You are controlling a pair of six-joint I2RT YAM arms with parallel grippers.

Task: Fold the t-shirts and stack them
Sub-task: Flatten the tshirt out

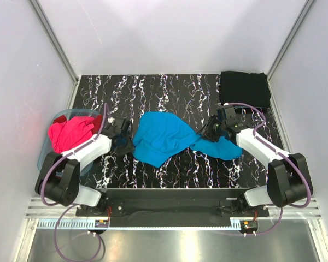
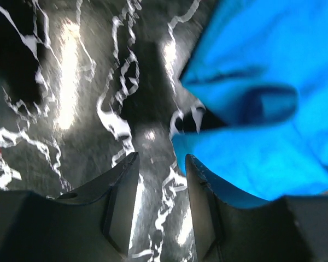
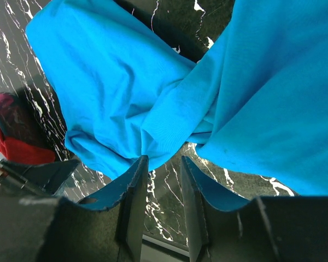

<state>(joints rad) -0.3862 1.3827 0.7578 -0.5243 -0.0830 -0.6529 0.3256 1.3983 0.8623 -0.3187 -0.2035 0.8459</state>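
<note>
Black tabletop (image 1: pixel 169 90) veined with white (a marble look) runs from the near edge back to plain white walls (image 1: pixel 169 33), which close it in on three sides. Nearest on the left, a pale-blue tub (image 1: pixel 70 113) sits at the tabletop's left edge, holding a crumpled heap of pink shirts (image 1: pixel 71 132) with redder folds among them. In mid-table the blue shirt (image 1: pixel 161 136) lies rumpled and unfolded, stretched between the two grippers. The left gripper (image 2: pixel 161 158) hangs low at the shirt's left edge, fingers apart with bare tabletop between them and nothing held; cloth lies just beside one finger. The right gripper (image 3: pixel 163 159) is likewise parted and empty, a bunched fold of blue just at its fingertips. Farthest, in the back right corner, a black shirt (image 1: pixel 245 90) lies folded flat.
</note>
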